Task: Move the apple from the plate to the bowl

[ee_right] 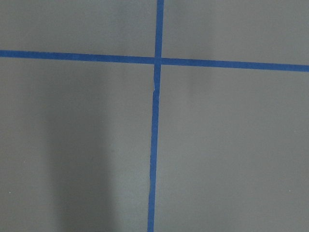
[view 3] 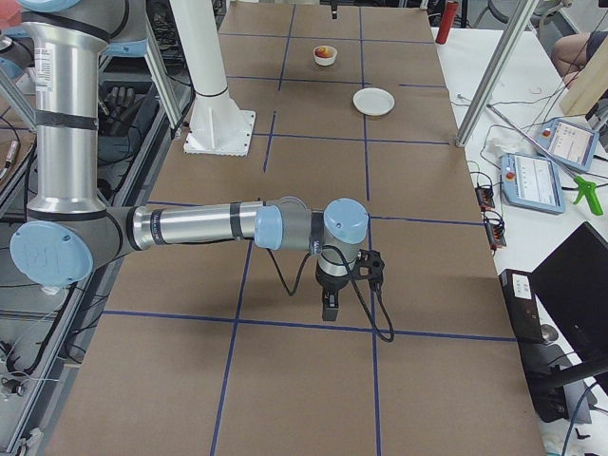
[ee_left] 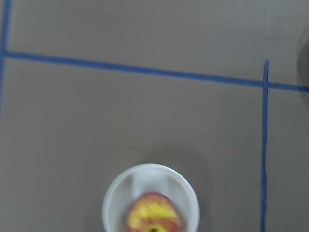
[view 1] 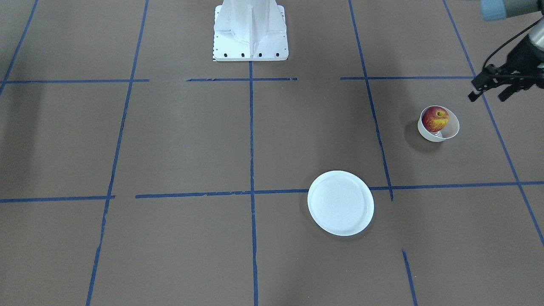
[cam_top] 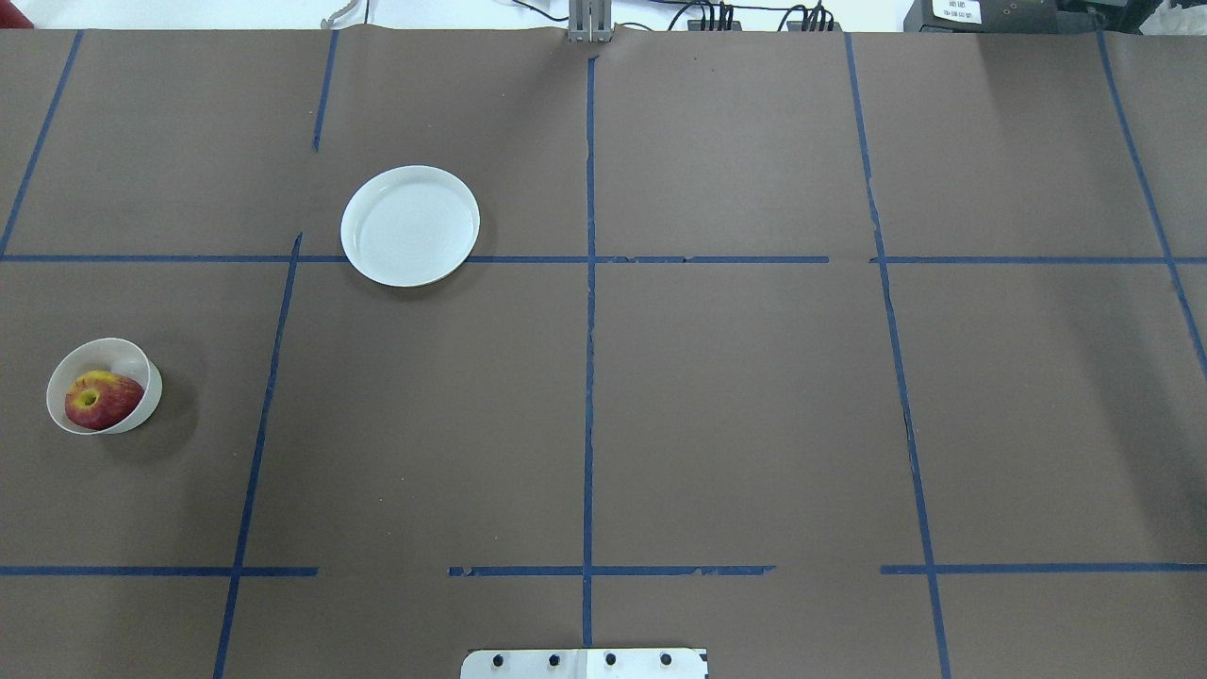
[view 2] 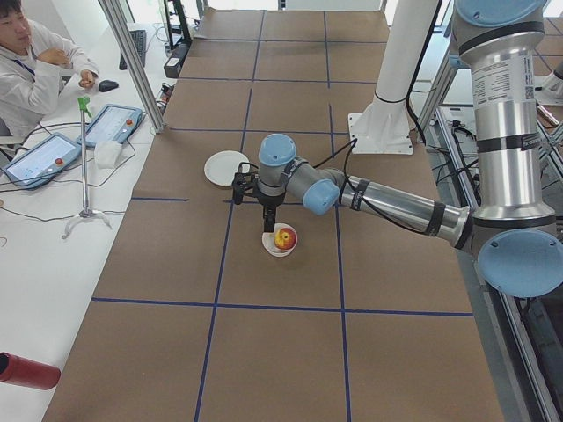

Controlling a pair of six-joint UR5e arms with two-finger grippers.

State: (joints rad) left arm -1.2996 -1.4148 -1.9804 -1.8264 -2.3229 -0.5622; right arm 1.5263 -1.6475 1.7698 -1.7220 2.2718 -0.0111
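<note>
The red and yellow apple [view 1: 436, 118] lies inside the small cream-white bowl [view 1: 454, 128] on the robot's left side of the table. It also shows in the overhead view [cam_top: 99, 401] and at the bottom of the left wrist view [ee_left: 153, 215]. The flat white plate [view 1: 340, 203] stands empty, apart from the bowl. My left gripper [view 1: 488, 97] hangs open and empty above and just beside the bowl. My right gripper [view 3: 328, 309] points down over bare table far from both dishes and shows only in the right side view, so I cannot tell if it is open or shut.
The white robot pedestal [view 1: 250, 29] stands at the table's middle rear edge. Blue tape lines cross the brown table. An operator [view 2: 35, 70] sits beside the table with tablets [view 2: 110, 123], and a red bottle [view 2: 26, 369] lies on the side bench.
</note>
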